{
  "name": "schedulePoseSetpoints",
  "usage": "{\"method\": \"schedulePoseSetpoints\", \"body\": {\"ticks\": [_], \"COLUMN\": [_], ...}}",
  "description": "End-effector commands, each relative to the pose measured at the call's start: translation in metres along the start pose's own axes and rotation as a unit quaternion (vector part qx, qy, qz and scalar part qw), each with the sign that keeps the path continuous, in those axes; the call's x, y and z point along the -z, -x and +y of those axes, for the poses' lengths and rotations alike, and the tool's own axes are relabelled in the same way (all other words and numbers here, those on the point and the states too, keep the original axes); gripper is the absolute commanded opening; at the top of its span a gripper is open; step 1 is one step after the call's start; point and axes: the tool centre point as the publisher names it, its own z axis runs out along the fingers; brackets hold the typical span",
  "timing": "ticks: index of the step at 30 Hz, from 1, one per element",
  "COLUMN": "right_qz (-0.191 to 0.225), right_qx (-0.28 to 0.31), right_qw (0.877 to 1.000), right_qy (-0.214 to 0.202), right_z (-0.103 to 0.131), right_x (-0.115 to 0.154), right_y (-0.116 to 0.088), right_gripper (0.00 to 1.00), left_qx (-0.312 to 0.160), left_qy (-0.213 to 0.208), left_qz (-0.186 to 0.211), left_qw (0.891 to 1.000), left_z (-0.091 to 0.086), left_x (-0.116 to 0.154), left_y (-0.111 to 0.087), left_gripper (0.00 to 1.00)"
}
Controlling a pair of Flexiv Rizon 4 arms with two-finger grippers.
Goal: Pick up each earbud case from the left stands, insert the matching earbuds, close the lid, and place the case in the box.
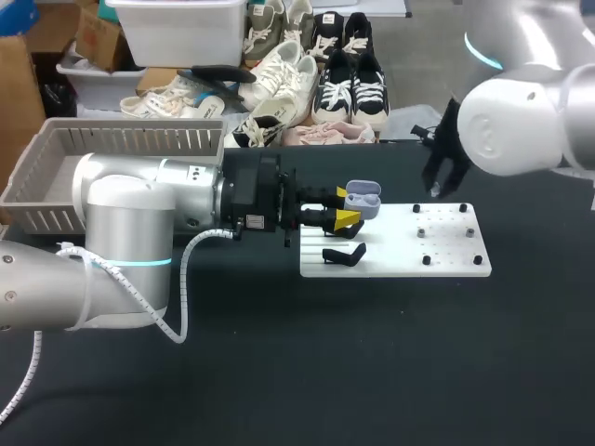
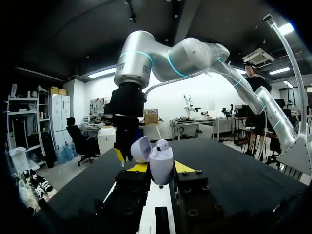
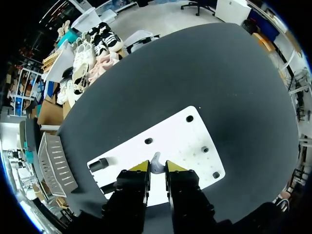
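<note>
Count log: I record one earbud case (image 1: 363, 197) and two earbuds, namely one earbud (image 2: 162, 145) seated in that case and a second earbud (image 3: 156, 163) that shows in the right wrist view. Fixtures: one white board (image 1: 390, 268), six small pegs (image 1: 421, 232) standing on it, one black stand (image 1: 342, 254) that I can make out plainly, and one grey basket (image 1: 130, 141). My arms in view number two, the left arm (image 1: 121, 223) and the right arm (image 1: 521, 116).
</note>
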Motion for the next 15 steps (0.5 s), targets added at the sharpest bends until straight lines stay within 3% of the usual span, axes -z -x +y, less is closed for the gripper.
{"method": "schedulePoseSetpoints", "body": {"ticks": [1, 4, 10, 15], "right_qz": [-0.012, 0.001, 0.025, 0.016], "right_qx": [0.012, 0.038, 0.143, 0.157], "right_qw": [1.0, 0.999, 0.989, 0.987], "right_qy": [0.026, 0.029, -0.009, -0.028], "right_z": [-0.018, -0.017, -0.014, -0.02], "right_x": [0.035, 0.051, 0.071, 0.076], "right_y": [-0.02, -0.027, -0.056, -0.069], "right_gripper": [0.0, 0.0, 0.0, 0.0], "left_qx": [-0.001, -0.001, -0.001, -0.001], "left_qy": [0.0, 0.0, 0.0, 0.0], "left_qz": [-0.001, -0.001, -0.001, -0.001], "left_qw": [1.0, 1.0, 1.0, 1.0], "left_z": [0.0, 0.0, 0.0, 0.0], "left_x": [0.0, 0.0, 0.0, 0.0], "left_y": [-0.001, -0.001, -0.001, -0.001], "left_gripper": [0.0, 0.0, 0.0, 0.0]}}
